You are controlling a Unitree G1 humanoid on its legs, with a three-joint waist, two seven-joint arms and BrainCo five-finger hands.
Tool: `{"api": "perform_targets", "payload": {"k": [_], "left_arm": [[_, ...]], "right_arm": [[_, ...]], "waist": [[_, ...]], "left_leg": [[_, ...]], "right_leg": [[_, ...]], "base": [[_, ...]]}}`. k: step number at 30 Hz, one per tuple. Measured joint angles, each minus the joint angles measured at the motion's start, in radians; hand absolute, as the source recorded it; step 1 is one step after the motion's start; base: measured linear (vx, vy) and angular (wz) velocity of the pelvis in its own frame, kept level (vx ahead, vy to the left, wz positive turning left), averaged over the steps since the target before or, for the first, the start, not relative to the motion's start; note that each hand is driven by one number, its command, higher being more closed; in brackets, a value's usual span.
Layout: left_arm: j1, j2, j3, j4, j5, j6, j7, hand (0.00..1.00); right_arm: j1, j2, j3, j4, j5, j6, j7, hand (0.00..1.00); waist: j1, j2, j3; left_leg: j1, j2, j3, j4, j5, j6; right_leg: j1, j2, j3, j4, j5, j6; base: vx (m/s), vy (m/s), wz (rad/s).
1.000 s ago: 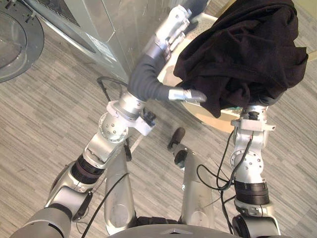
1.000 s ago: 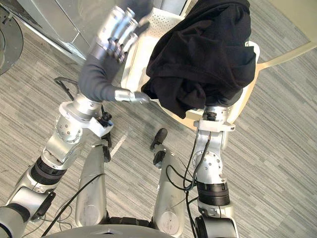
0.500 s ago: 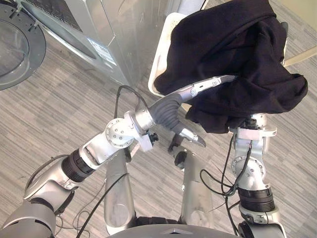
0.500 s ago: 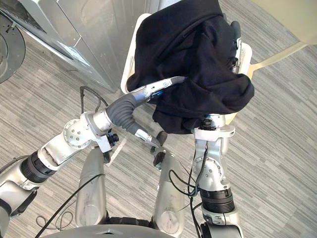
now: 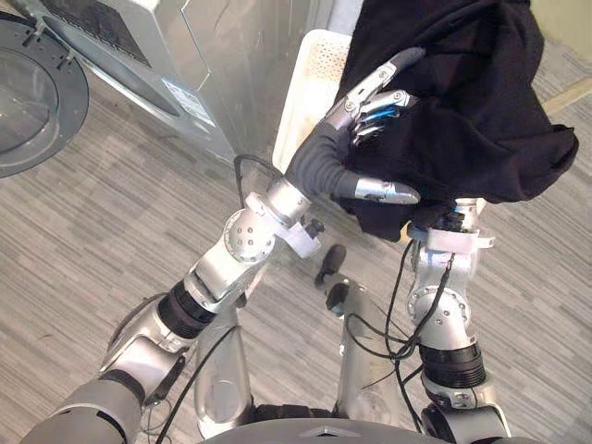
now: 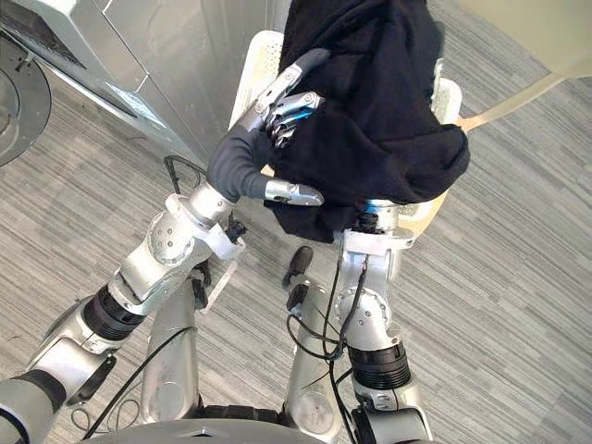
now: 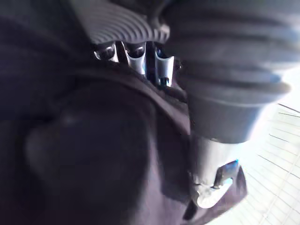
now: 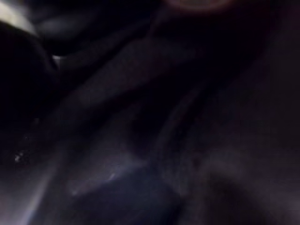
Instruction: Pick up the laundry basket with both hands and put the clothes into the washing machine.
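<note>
**A:** Where is the clothing?

**B:** The black garment (image 5: 462, 111) is bunched over the top of the right arm (image 5: 450, 250), raised above the white laundry basket (image 5: 310, 92). The basket stands on a pale chair just beside the washing machine (image 5: 231, 55).

**A:** And the hands?

**B:** The left hand (image 5: 361, 111) lies against the near side of the cloth with its fingers loosely extended and the thumb held apart, so it is steadying the cloth, not pinching it. The right hand is buried under the fabric, and I cannot tell how it is set.

**A:** So how should the step be done well?

**B:** I'd gather the hanging folds first. The lower edge droops below the left thumb and could snag on the basket rim. Then both arms should swing together toward the machine's round door (image 5: 37, 92), which stands open well off to the left, with the bundle kept high and cradled between the arms.
</note>
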Motion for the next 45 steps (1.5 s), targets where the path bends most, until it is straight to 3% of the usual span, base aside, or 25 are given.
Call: {"api": "perform_targets", "payload": {"k": [8, 12, 13, 17, 24, 25, 27, 29, 30, 38, 45], "left_arm": [[-0.016, -0.028, 0.000, 0.004, 0.066, 0.015, 0.018, 0.00], [-0.022, -0.044, -0.003, 0.002, 0.180, -0.001, 0.027, 0.00], [-0.025, -0.045, -0.006, 0.003, 0.230, -0.002, 0.034, 1.00], [-0.041, -0.044, -0.008, 0.006, 0.317, -0.002, 0.038, 1.00], [-0.078, -0.034, -0.013, 0.033, 0.358, -0.007, 0.037, 1.00], [-0.081, -0.034, -0.013, 0.033, 0.365, -0.012, 0.038, 1.00], [-0.105, -0.038, -0.022, 0.033, 0.366, -0.020, 0.040, 1.00], [-0.130, -0.051, -0.046, 0.043, 0.386, -0.020, 0.038, 1.00], [-0.130, -0.058, -0.043, 0.043, 0.389, -0.021, 0.038, 1.00], [-0.105, -0.098, -0.001, 0.048, 0.394, -0.050, 0.039, 1.00], [-0.056, -0.119, 0.040, 0.077, 0.361, -0.062, 0.047, 1.00]], "right_arm": [[0.010, -0.004, 0.011, 0.001, 0.000, 0.002, 0.000, 1.00], [0.055, -0.005, 0.064, 0.002, 0.051, 0.003, 0.036, 1.00], [0.061, 0.002, 0.068, 0.002, 0.075, 0.001, 0.036, 1.00], [0.062, -0.006, 0.068, 0.002, 0.090, 0.001, 0.037, 1.00], [0.063, -0.013, 0.068, 0.021, 0.119, 0.000, 0.041, 1.00], [0.062, -0.019, 0.078, 0.041, 0.118, 0.000, 0.046, 0.00], [0.071, -0.039, 0.151, 0.068, 0.117, 0.010, 0.051, 0.00], [0.081, -0.042, 0.264, 0.082, 0.107, 0.077, 0.072, 0.00], [0.090, -0.037, 0.272, 0.082, 0.107, 0.085, 0.072, 0.00], [0.102, -0.002, 0.254, 0.083, 0.068, 0.095, 0.064, 0.00], [0.123, 0.003, 0.226, 0.082, 0.028, 0.110, 0.050, 0.00]], "waist": [[-0.002, 0.000, 0.000], [-0.006, -0.001, -0.001], [-0.008, -0.001, -0.001], [-0.009, -0.001, -0.001], [-0.009, -0.001, -0.001], [-0.010, -0.001, -0.001], [-0.010, -0.001, -0.001], [-0.009, -0.002, -0.001], [-0.008, -0.001, -0.001], [-0.010, -0.006, -0.004], [-0.010, -0.030, -0.019]], "left_leg": [[0.015, -0.005, -0.002, -0.015, 0.006, 0.001], [0.032, -0.008, 0.002, -0.026, -0.002, -0.003], [0.032, -0.009, 0.002, -0.031, -0.002, -0.001], [0.034, -0.009, 0.006, -0.028, 0.007, 0.001], [0.035, -0.009, 0.007, -0.022, 0.007, 0.001], [0.037, -0.009, 0.008, -0.023, 0.007, 0.001], [0.043, -0.010, 0.008, -0.029, 0.008, -0.001], [0.069, -0.012, 0.012, -0.043, 0.008, -0.003], [0.074, -0.014, 0.013, -0.049, 0.008, -0.001], [0.090, -0.014, 0.040, -0.046, 0.009, 0.009], [0.106, 0.006, 0.068, -0.011, -0.021, 0.012]], "right_leg": [[0.018, -0.002, -0.008, -0.003, 0.006, -0.005], [0.031, -0.003, -0.006, -0.016, -0.001, 0.005], [0.031, -0.003, -0.006, -0.021, 0.001, 0.007], [0.031, -0.003, -0.003, -0.022, 0.006, 0.006], [0.032, -0.004, -0.002, -0.016, 0.013, -0.002], [0.034, -0.003, -0.002, -0.017, 0.010, 0.002], [0.038, -0.003, -0.001, -0.018, 0.010, 0.003], [0.055, -0.003, 0.002, -0.024, 0.007, 0.005], [0.058, -0.003, 0.002, -0.027, 0.007, 0.006], [0.062, 0.002, 0.031, -0.047, 0.022, 0.021], [0.079, 0.022, 0.059, -0.071, 0.041, 0.020]], "base": [[0.02, -0.006, 0.02], [0.00, 0.000, 0.00], [0.00, 0.000, 0.00], [0.01, -0.002, -0.01], [0.00, 0.000, 0.00], [0.00, 0.000, 0.00], [0.00, 0.000, 0.00], [0.00, 0.000, 0.00], [0.00, 0.000, 0.00], [0.02, 0.002, -0.08], [0.02, 0.010, -0.15]]}}
